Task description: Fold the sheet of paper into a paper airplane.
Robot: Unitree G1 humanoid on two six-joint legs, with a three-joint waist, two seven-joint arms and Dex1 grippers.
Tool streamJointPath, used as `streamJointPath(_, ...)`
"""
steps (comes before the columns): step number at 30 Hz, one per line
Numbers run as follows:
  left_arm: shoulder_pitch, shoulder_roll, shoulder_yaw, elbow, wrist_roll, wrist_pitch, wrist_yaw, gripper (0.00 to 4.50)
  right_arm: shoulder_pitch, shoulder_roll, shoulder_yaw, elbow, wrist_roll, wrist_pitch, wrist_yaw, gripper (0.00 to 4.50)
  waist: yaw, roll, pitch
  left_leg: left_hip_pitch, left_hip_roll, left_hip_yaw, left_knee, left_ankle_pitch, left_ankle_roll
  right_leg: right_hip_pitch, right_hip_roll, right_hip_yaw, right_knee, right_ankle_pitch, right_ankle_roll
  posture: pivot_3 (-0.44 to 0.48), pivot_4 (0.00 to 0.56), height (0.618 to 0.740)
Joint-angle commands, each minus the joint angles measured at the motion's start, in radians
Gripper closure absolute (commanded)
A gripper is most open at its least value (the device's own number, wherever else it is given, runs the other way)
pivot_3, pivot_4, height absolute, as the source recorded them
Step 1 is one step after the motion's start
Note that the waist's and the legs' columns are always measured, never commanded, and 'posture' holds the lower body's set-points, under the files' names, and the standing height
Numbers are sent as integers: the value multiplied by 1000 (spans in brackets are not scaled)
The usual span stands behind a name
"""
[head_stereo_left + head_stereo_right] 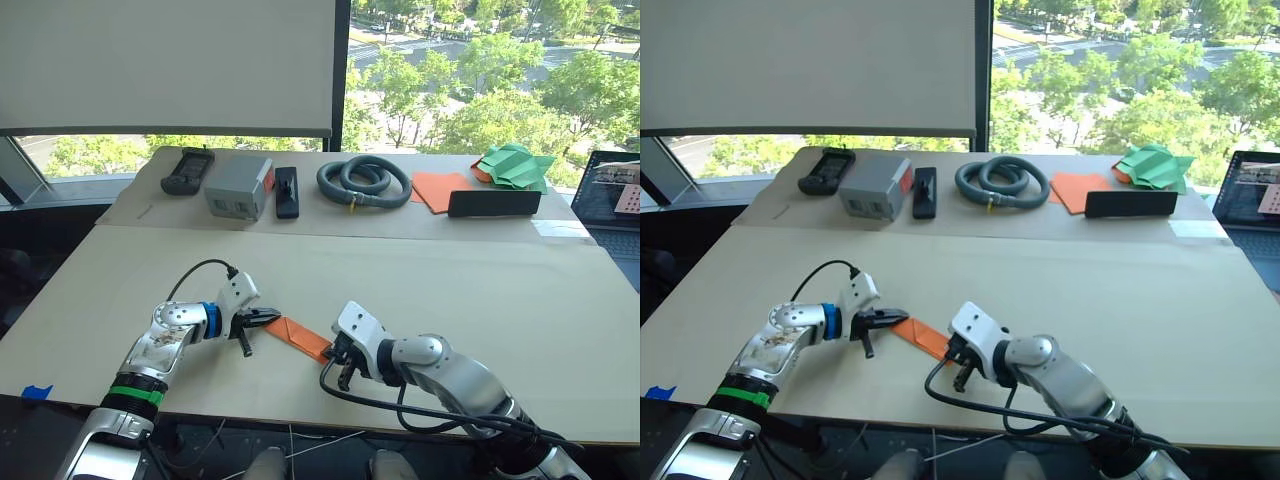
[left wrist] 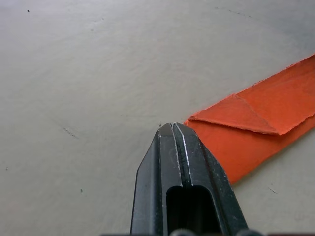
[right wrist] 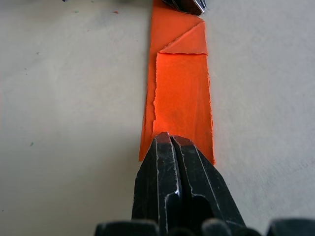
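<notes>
The sheet of paper [image 1: 300, 338] lies flat on the table near its front edge. It is bright orange and folded into a long narrow strip, with a triangular flap [image 2: 236, 114] at its left end. My left gripper [image 1: 272, 316] is shut, its tip on the table right at that pointed end. My right gripper [image 3: 170, 137] is shut too. Its tips rest on top of the strip's right end [image 3: 179, 98] and press down on it rather than clasp it.
Along the far strip of the table stand a black remote [image 1: 187, 170], a grey box [image 1: 238, 187], a black bar-shaped object [image 1: 287, 192], a coiled grey hose [image 1: 364, 181], an orange paper stack [image 1: 440, 190], a black bar [image 1: 494, 203] and green paper shapes [image 1: 515, 165]. A laptop [image 1: 612, 195] sits at the far right.
</notes>
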Motion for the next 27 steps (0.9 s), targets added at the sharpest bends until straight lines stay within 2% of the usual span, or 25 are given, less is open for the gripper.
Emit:
streamJointPath(1,36,49,85,-71,-54,76,8,4500,2,-16,-25,-16,-9,-65,19,4487,-1,0,4,-1,0,0,0,0,0,-1,0,0,0,0,0,0,150,702)
streamJointPath(7,86,60,286,-336,-265,234,56,4500,12,63,-229,-173,105,-115,-9,4487,20,-6,17,-13,-1,-2,-1,1,1,-13,2,1,1,4,3,0,150,702)
streamJointPath(9,119,48,334,-411,-303,264,100,4500,26,101,-303,-217,131,-103,-51,4487,30,-6,17,-13,0,-3,0,1,1,-12,6,3,1,11,11,0,150,702)
streamJointPath(12,191,31,386,-500,-345,297,157,4500,60,136,-374,-247,115,-108,-129,4487,34,-6,17,-12,0,-4,0,1,1,-12,6,3,1,10,10,0,150,702)
streamJointPath(14,245,15,408,-550,-370,310,188,4500,108,133,-391,-255,90,-116,-167,4487,35,-6,17,-12,0,-3,-1,1,1,-12,6,3,0,6,2,0,150,702)
streamJointPath(19,345,1,416,-615,-396,319,227,4500,243,89,-392,-290,70,-172,-166,4487,35,-5,19,-14,0,-3,-1,0,1,-15,6,4,0,6,0,0,150,702)
streamJointPath(25,366,1,420,-591,-408,301,233,4500,316,74,-370,-262,37,-296,-154,2643,29,-3,20,-16,0,-1,-1,0,0,-17,3,2,-3,5,-1,0,150,702)
streamJointPath(26,370,1,418,-590,-406,298,237,3976,323,66,-363,-255,24,-312,-151,2252,28,-2,20,-16,0,-1,-1,0,0,-17,3,2,-4,5,-1,0,150,702)
streamJointPath(27,373,1,416,-594,-410,298,236,3732,329,70,-366,-249,20,-326,-156,1911,28,-2,20,-16,0,-1,-1,0,0,-17,3,2,-6,5,-1,0,150,702)
